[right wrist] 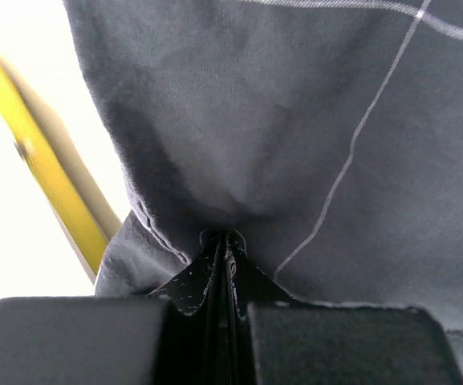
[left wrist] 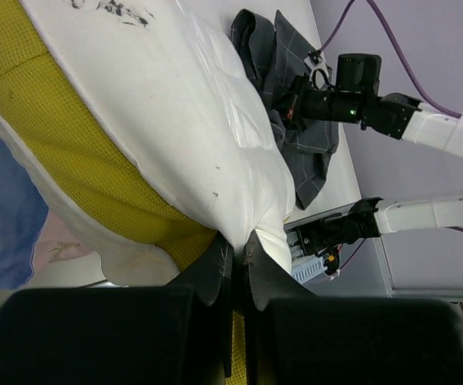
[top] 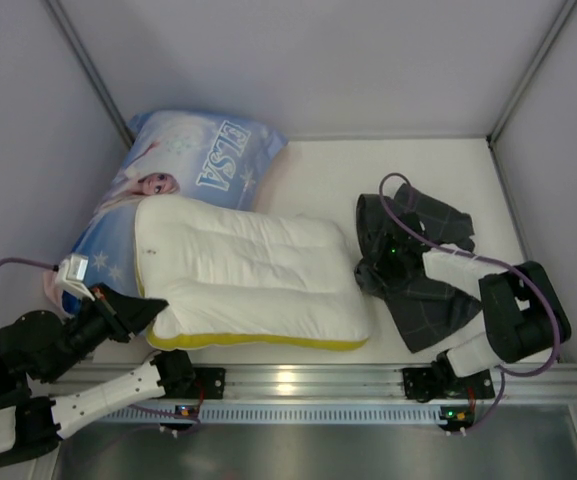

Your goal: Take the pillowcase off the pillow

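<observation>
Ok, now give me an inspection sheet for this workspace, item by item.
Surface: white table, no spills seen.
Job's things: pillowcase crumpled right of the pillow, apparently off it.
Clutter: blue ELSA pillow back left, partly under the pillow.
Grippers: left gripper shut on the pillow's corner; right gripper shut on the pillowcase.
Cables: purple cables loop from both arms.
Surroundings: grey walls; metal rail near edge.

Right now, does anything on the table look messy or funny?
Yes. The pillowcase lies crumpled in a heap right of the bare pillow, pinched by the shut jaws of the right gripper. The pillow lies askew, partly over the ELSA pillow, and has dark smudges near one edge.
</observation>
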### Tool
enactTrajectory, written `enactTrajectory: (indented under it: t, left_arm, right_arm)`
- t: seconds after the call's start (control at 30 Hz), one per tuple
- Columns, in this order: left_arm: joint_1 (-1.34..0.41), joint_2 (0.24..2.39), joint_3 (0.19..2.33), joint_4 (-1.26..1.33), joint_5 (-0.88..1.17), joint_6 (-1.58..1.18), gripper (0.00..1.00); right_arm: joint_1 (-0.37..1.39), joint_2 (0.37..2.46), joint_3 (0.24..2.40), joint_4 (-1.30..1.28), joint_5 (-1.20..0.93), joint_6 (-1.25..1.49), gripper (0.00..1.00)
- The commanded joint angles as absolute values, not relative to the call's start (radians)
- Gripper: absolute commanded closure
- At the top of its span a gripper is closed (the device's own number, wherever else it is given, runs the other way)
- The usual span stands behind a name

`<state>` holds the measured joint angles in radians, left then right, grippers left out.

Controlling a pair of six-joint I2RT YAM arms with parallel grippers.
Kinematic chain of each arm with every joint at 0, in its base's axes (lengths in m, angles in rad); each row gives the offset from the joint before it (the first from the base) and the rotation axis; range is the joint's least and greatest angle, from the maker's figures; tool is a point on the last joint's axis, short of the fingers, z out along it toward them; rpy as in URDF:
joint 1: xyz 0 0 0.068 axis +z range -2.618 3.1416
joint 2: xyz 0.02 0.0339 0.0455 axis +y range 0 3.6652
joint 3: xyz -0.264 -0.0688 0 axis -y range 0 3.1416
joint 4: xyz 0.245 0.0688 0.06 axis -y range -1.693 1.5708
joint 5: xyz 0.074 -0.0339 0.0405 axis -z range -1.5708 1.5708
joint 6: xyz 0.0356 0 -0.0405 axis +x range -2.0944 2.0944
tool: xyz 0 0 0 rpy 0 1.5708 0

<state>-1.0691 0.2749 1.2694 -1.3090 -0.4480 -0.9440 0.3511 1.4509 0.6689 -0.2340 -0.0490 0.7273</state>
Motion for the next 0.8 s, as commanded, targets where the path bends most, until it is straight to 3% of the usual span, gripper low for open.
enactTrajectory:
  t: [0.0,0.2,0.47,0.57,0.67,0.77]
  left_arm:
    - [-1.065,0.285,1.266,-1.240,-0.446,-0.947,1.00]
    - [-1.065,0.388,1.230,-1.232,-0.413,-0.919,1.00]
    - [-1.066,0.429,1.169,-1.104,-0.373,-0.865,1.00]
    - [-1.066,0.451,1.167,-1.086,-0.351,-0.850,1.00]
    - [-1.066,0.482,1.161,-1.074,-0.310,-0.833,1.00]
    - [-1.066,0.503,1.155,-1.072,-0.304,-0.830,1.00]
  right_arm:
    - [0.312,1.543,0.742,-0.236,0.067,0.771,1.00]
    - [0.095,1.658,0.831,-0.373,0.138,0.750,1.00]
    - [-0.173,1.635,0.838,-0.403,0.184,0.644,1.00]
    - [-0.155,1.576,0.816,-0.381,0.167,0.606,1.00]
    - [-0.062,1.450,0.784,-0.359,0.185,0.574,0.93]
    - [0.102,1.292,0.799,-0.417,0.261,0.554,0.75]
